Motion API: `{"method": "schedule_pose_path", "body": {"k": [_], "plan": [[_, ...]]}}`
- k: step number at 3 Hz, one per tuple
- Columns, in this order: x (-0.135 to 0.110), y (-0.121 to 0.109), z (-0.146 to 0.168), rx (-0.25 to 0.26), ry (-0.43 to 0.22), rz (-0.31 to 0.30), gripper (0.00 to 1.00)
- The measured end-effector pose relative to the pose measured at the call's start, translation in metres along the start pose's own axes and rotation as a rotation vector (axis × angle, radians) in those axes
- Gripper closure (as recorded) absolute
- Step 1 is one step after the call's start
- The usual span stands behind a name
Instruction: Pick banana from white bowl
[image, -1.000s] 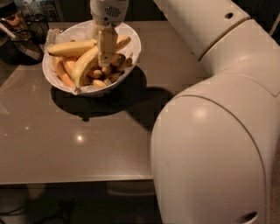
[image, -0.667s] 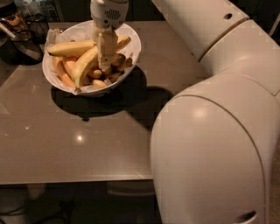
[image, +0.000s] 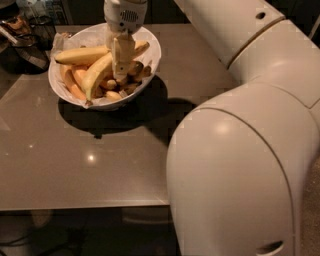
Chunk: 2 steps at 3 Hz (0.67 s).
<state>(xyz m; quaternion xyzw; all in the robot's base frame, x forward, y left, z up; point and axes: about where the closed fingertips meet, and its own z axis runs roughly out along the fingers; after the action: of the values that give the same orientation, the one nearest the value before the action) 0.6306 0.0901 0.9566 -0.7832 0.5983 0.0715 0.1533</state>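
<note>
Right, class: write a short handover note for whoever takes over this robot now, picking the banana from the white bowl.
Gripper: down inside the white bowl, just right of the long pale banana.
Banana: lying in the bowl among the other bananas, not lifted.
Done: the reach into the bowl.
Left: lift that banana, already gripped, clear of the bowl.

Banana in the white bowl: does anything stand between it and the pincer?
Nothing visible does. The pincer sits low inside the white bowl, directly beside the banana, with no other fruit between them.
</note>
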Motion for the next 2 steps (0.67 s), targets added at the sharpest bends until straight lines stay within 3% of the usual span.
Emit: {"method": "schedule_pose_path", "body": {"k": [2], "plan": [[0.0033, -0.0003, 0.0011, -0.007, 0.002, 0.01, 0.29]]}}
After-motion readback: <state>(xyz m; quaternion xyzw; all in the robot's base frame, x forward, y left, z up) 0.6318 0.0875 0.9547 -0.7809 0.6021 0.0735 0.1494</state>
